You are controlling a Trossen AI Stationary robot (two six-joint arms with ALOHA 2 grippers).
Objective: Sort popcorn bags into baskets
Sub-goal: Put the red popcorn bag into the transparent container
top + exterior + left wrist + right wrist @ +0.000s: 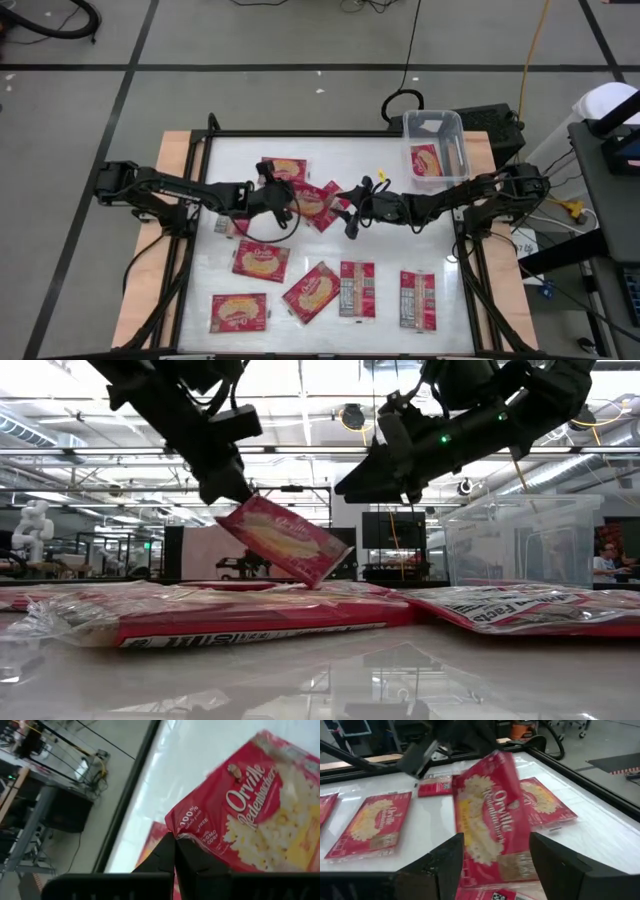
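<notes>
My left gripper (pixel 285 197) is shut on a red popcorn bag (pixel 285 540) and holds it above the middle of the table. The bag's popcorn picture (pixel 492 820) faces my right gripper (pixel 495 847). That gripper is open, and its two fingers stand on either side of the bag's free end. In the high view my right gripper (pixel 352 215) comes in from the right. A clear basket (pixel 433 128) stands at the far right with one bag (pixel 426 160) lying in it. Several more bags lie flat on the table, such as one (pixel 260 262) at the near left. My left gripper pinches the bag's upper corner (pixel 182 832) between its two shut fingers (pixel 165 852). The fingers slant down from the table's left. The bag hangs tilted below them, its lower corner (pixel 316 582) just over the bags on the table. Whether my right gripper touches the bag, I cannot tell.
Bags lie flat along the near half of the table (pixel 357 288) (pixel 417 298) (pixel 240 312) (pixel 312 290) and under the grippers (pixel 283 168). A black frame (pixel 300 133) runs round the white table top. People and benches show in the room behind.
</notes>
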